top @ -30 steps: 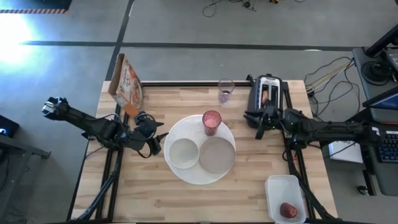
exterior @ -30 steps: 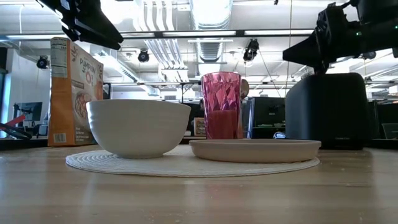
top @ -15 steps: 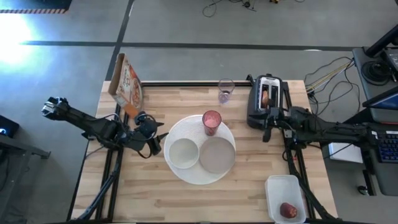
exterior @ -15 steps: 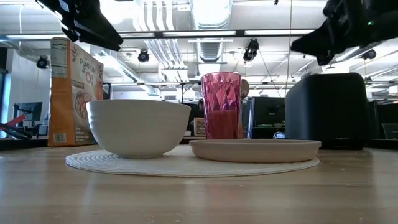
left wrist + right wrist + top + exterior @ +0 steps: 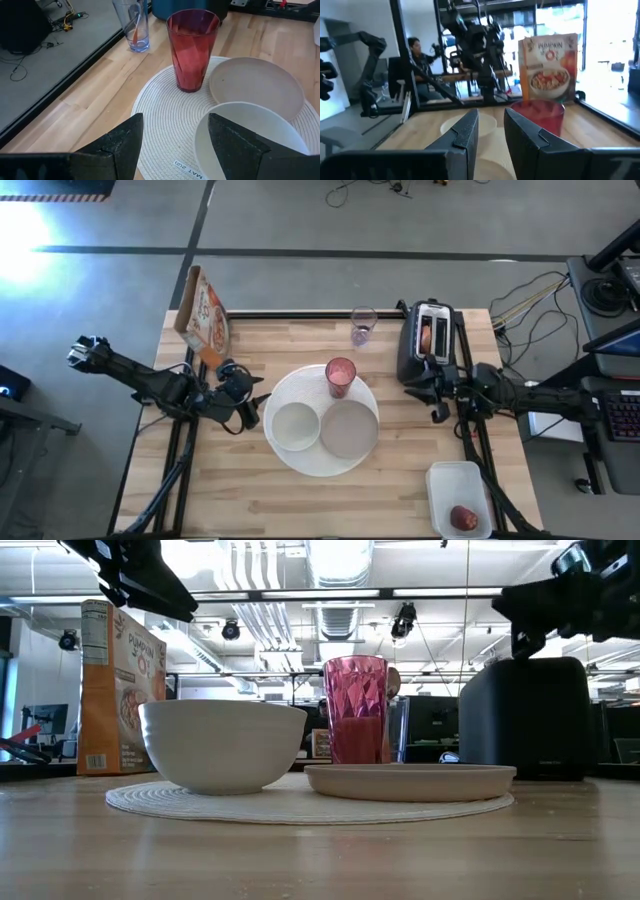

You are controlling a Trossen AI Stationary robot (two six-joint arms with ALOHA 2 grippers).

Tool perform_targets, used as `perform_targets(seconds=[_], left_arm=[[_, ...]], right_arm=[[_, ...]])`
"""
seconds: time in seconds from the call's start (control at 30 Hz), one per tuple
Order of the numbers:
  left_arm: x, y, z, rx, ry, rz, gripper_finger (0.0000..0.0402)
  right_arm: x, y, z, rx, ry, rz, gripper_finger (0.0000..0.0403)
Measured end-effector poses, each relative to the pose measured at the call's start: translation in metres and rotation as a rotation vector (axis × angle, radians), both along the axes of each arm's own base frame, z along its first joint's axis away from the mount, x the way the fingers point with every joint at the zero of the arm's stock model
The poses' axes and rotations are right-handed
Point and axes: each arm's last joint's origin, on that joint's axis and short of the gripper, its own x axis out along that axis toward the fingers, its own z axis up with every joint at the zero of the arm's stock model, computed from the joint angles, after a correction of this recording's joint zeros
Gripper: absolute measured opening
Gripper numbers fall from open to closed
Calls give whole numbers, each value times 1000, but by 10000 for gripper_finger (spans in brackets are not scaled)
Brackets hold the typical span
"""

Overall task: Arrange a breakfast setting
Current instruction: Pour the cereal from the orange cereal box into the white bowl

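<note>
Currently:
Bowl (image 5: 295, 425), tumbler (image 5: 341, 376): on placemat (image 5: 300, 462), grouped as setting.
L gripper (image 5: 172, 145): parted, empty (waiting).
R gripper (image 5: 490, 132): narrow gap, empty, beside toaster (image 5: 428, 337).

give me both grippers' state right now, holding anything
Left gripper: open, empty, beside the white bowl.
Right gripper: fingers slightly apart with nothing between them, in front of the toaster.

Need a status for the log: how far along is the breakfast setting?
Partly done. The bowl, grey plate and tumbler already sit on the big placemat. Nothing is in hand: the right gripper hovers empty by the toaster, the left gripper waits beside the bowl. Left: bagel in the toaster, apple in its tub, spoon in the clear glass.
</note>
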Motion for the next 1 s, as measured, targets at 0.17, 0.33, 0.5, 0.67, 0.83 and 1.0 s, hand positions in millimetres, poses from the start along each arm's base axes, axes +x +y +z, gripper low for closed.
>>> perform_targets(seconds=[0.17,0.33,0.5,0.67,0.83,1.0], left_arm=[[0,0,0,-3,-3,2,208],[0,0,0,-3,-2,2,208],[0,0,0,2,-4,8,208],[0,0,0,-11,-12,16,208],[1,-2,0,-69,-2,-39,208],[6,-7,-1,-150,0,-124,208]], right_arm=[[1,1,-3,-1,10,28,84],[1,2,-4,-7,12,27,84],[1,2,-6,20,38,31,84],[1,2,-7,5,46,33,84],[2,2,-8,-26,53,31,84],[1,2,-7,12,45,29,84]])
